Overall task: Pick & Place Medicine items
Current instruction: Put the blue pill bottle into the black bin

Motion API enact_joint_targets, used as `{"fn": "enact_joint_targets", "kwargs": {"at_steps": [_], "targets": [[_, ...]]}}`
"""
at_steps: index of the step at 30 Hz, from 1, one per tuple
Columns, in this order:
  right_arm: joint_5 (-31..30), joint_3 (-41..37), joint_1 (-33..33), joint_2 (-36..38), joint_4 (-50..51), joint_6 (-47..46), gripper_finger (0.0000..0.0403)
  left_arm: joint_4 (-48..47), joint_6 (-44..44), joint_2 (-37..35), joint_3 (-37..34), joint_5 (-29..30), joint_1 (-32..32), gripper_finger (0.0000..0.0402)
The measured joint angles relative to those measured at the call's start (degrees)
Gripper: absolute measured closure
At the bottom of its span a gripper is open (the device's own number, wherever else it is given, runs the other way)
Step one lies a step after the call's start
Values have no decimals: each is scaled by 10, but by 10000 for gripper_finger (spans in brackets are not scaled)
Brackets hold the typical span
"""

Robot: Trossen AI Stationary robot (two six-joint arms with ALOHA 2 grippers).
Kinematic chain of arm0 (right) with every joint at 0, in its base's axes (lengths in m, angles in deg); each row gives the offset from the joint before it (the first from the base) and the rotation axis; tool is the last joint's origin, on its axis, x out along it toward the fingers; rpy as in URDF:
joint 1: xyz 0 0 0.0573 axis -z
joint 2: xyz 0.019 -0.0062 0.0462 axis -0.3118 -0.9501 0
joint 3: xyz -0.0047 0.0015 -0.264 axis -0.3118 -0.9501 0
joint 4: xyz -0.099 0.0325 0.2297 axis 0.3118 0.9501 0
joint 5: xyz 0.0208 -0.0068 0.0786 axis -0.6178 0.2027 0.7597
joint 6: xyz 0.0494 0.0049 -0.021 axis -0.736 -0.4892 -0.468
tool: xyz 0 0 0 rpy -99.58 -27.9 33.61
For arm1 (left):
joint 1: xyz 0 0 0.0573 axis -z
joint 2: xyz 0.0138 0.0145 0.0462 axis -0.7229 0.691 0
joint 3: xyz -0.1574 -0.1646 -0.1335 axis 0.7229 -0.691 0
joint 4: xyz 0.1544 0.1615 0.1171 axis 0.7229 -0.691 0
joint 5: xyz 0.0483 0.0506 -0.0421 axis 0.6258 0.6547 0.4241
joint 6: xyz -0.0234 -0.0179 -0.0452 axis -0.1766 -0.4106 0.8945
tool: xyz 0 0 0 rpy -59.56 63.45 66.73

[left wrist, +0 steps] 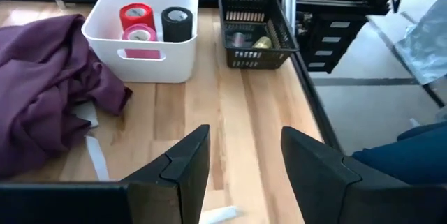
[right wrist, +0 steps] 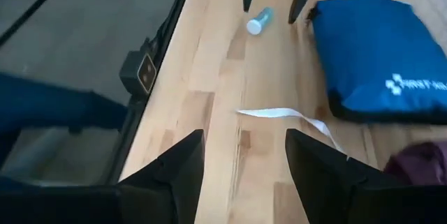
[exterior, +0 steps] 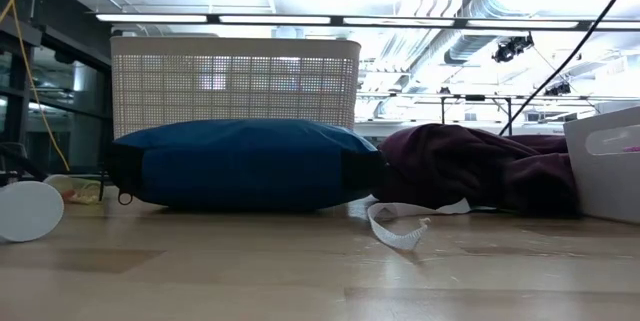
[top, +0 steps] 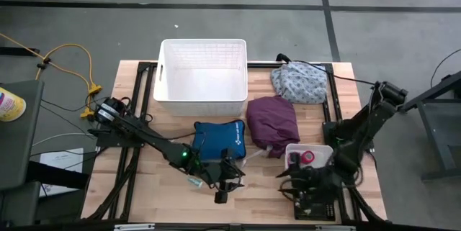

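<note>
A red roll, a pink roll and a black roll stand in a small white bin at the table's near right. A bluish vial lies on the wood close to the blue pouch. My left gripper hovers open over the table's near edge, in front of the pouch, with nothing between its fingers. My right gripper is open too, raised near the small white bin and pointing toward the table's left.
A big white basket stands at the back. A purple cloth bundle and a floral one lie to its right. A black mesh tray sits beside the small bin. A white strip lies on the wood.
</note>
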Motion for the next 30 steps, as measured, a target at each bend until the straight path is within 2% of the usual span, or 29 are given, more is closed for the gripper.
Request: {"fn": "enact_joint_targets", "kwargs": {"at_steps": [4,10,14,21,30], "targets": [[90,0,74,-1,-43,99,217,-32,20,-19,0,34,19,231],[283,0,205,0,-106,205,226,-96,40,-47,0,117,58,231],[385,0,284,-3,-135,257,228,-94,56,-52,0,125,73,231],[495,0,388,-3,-156,333,229,-122,100,-52,0,128,61,231],[595,0,493,-3,-152,403,229,-197,105,-58,0,129,11,231]]}}
